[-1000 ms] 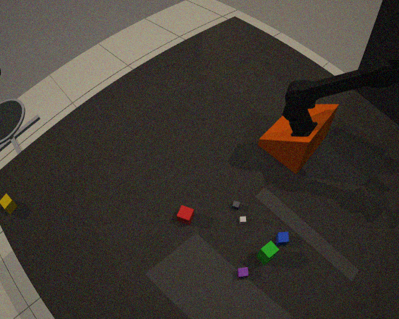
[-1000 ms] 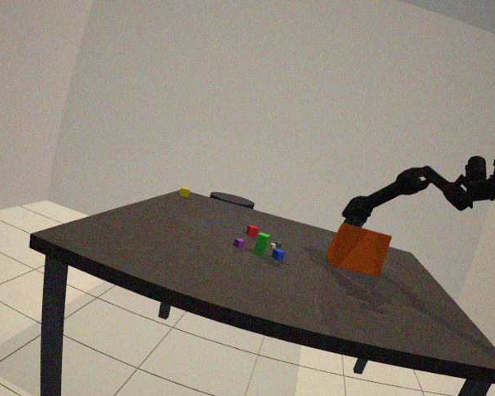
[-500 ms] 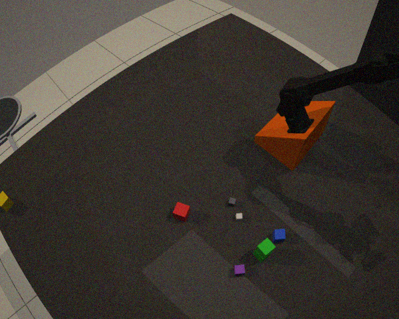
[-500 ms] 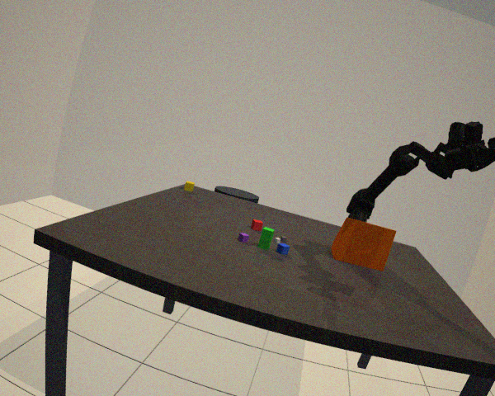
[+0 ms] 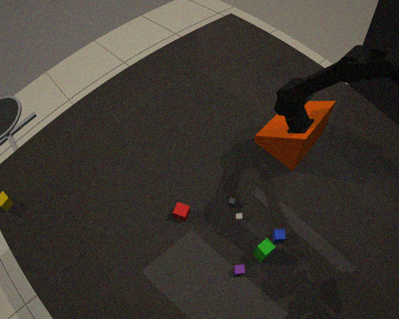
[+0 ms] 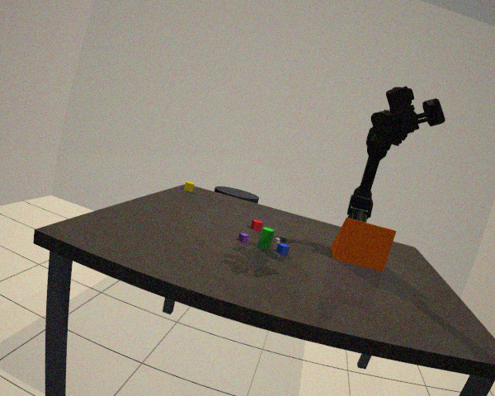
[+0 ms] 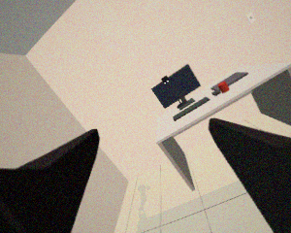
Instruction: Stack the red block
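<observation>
The red block point(image 5: 181, 211) point(image 6: 256, 224) lies on the table, apart from the green tower. The green tower point(image 5: 265, 246) point(image 6: 266, 238) stands upright, with nothing on top. My gripper point(image 7: 153, 128) is open and empty, its two dark fingers wide apart in the wrist view. The arm point(image 5: 330, 76) point(image 6: 369, 170) rises by the orange box in the exterior view, its hand end high above the table and far from both red block and tower. In the top view I cannot make out the fingertips.
A blue block point(image 5: 278, 234) point(image 6: 282, 249) stands close beside the tower. A purple block point(image 5: 239, 269) point(image 6: 243, 238), a white block point(image 5: 239, 215) and a grey block point(image 5: 232, 201) are nearby. A large orange box point(image 5: 282, 147) point(image 6: 363, 245) stands by the arm. A yellow block point(image 5: 2, 199) point(image 6: 189, 186) is far off.
</observation>
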Robot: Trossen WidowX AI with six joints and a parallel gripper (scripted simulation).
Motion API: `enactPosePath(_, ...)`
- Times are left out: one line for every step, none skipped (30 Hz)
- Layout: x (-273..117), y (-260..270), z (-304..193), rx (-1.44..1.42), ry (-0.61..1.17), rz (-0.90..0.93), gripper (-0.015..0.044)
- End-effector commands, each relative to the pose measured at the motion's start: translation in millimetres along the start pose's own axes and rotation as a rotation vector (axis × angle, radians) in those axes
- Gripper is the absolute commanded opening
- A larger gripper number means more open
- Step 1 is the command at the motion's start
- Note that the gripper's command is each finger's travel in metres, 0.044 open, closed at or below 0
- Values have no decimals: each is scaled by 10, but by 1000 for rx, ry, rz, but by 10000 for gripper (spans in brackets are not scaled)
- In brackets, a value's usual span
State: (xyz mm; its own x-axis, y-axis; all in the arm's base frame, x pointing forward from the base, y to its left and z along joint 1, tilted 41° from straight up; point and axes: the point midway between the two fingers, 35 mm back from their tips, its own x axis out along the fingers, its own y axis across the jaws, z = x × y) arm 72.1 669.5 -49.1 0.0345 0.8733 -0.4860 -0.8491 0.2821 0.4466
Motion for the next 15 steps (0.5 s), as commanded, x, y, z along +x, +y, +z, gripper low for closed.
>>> enactPosePath(-205, -638, 331, -5, -1, -158, 440)
enactPosePath(-261, -788, 391, -4, 1, -194, 440)
enactPosePath(-322, -937, 447, -3, 5, -229, 440)
enactPosePath(-387, -1085, 500, -2, 9, -265, 440)
enactPosePath(-457, -1232, 551, -1, 14, -300, 440)
enactPosePath(-532, -1378, 598, 1, 20, -335, 440)
enactPosePath(-611, -1523, 643, 2, 26, -371, 440)
enactPosePath(-695, -1666, 684, 4, 33, -406, 440)
enactPosePath(-783, -1808, 722, 7, 41, -440, 440)
enactPosePath(-875, -1948, 756, 9, 50, -475, 440)
enactPosePath(-972, -2086, 788, 12, 59, -510, 440)
enactPosePath(-1073, -2222, 816, 15, 69, -544, 440)
enactPosePath(-1178, -2355, 841, 18, 80, -578, 440)
enactPosePath(-1286, -2486, 863, 22, 91, -612, 440)
enactPosePath(-1399, -2614, 881, 26, 104, -645, 440)
